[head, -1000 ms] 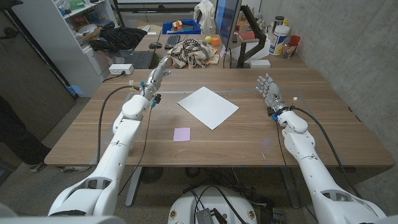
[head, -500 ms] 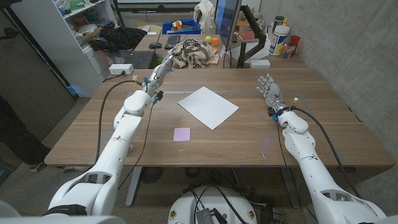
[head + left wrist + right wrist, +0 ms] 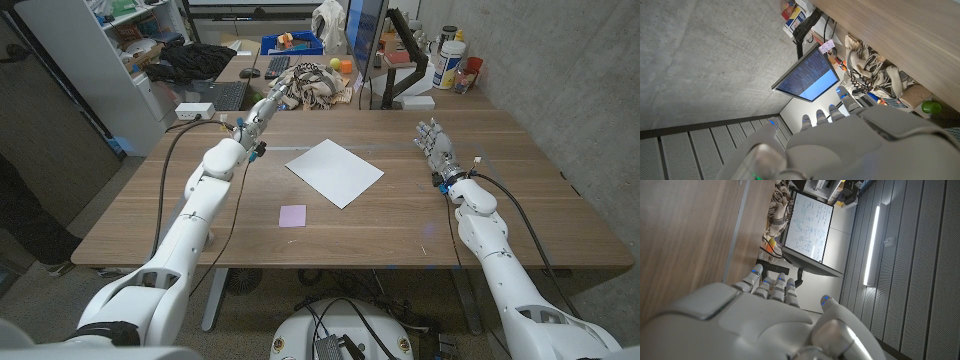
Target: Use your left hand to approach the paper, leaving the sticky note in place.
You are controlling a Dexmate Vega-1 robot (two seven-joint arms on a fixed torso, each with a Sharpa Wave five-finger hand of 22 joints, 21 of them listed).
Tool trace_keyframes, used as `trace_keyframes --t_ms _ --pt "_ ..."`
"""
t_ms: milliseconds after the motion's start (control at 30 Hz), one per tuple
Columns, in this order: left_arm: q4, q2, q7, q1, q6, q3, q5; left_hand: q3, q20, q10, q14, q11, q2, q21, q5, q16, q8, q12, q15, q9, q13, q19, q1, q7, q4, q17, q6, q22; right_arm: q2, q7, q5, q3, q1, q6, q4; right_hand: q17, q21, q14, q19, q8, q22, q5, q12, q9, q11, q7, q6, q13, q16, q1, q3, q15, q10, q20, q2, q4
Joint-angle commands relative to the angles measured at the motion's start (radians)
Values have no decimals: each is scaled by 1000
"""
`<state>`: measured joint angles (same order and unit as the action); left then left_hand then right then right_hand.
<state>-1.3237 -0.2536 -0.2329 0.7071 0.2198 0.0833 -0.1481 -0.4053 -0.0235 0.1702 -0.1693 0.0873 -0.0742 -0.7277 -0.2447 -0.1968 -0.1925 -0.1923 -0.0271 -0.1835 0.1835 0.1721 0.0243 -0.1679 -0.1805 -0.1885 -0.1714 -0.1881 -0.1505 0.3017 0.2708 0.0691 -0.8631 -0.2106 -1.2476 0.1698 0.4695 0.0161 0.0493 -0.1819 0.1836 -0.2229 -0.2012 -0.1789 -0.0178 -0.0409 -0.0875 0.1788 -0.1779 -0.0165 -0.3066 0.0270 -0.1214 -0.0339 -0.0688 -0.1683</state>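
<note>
A white sheet of paper (image 3: 334, 171) lies turned at an angle on the middle of the wooden table (image 3: 400, 235). A small purple sticky note (image 3: 292, 215) lies nearer the front edge, apart from the paper. My left hand (image 3: 268, 106) is raised over the table's far left corner, fingers stretched out and apart, holding nothing; it is left of and beyond the paper. The palm of the left hand (image 3: 840, 135) shows in the left wrist view. My right hand (image 3: 432, 142) stands open at the right of the paper, fingers up; its palm (image 3: 755, 315) shows in the right wrist view.
Behind the table's far edge stand a monitor (image 3: 364, 40), a patterned cloth (image 3: 312, 83), a keyboard (image 3: 277, 66) and a blue bin (image 3: 294, 43). Bottles and cans (image 3: 455, 62) crowd the far right corner. A shelf unit (image 3: 120, 60) stands at the left.
My left arm has reached further away and to the right, carrying the hand toward the table's far edge. The paper, the sticky note and the right hand have not moved.
</note>
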Motion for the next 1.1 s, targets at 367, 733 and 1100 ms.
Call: trace_keyframes --t_ms 367,733,1100 --pt "7 -17 -19 -55 11 57 -73 -3 -7 74 -95 -1 -77 4 -7 -2 -5 -4 -7 -5 4 129 7 -4 4 -1 -75 -6 -2 1 9 5 -5 -24 5 2 -5 -5 -6 -6 3 -6 -4 -3 -1 1 -7 2 -3 -2 1 7 -7 -42 -67 2" --pt "22 -19 -32 -80 18 75 -89 -4 -7 73 -95 -1 -77 4 -7 -3 -5 -4 -7 -5 4 129 8 -5 4 -1 -76 -6 -4 0 10 4 -8 -37 3 2 -7 -4 -7 -6 3 -6 -3 -3 -2 1 -7 2 -3 -2 1 7 -7 -42 -67 2" --pt "40 -21 -48 -106 31 94 -102 -4 -6 73 -97 1 -75 6 -7 -2 -5 -4 -11 -5 4 131 9 -6 5 -1 -75 -6 -7 0 11 -3 -14 -56 -8 2 -9 -4 -8 -6 4 -6 -3 -3 -2 1 -6 2 -2 -3 1 7 -7 -41 -67 3"
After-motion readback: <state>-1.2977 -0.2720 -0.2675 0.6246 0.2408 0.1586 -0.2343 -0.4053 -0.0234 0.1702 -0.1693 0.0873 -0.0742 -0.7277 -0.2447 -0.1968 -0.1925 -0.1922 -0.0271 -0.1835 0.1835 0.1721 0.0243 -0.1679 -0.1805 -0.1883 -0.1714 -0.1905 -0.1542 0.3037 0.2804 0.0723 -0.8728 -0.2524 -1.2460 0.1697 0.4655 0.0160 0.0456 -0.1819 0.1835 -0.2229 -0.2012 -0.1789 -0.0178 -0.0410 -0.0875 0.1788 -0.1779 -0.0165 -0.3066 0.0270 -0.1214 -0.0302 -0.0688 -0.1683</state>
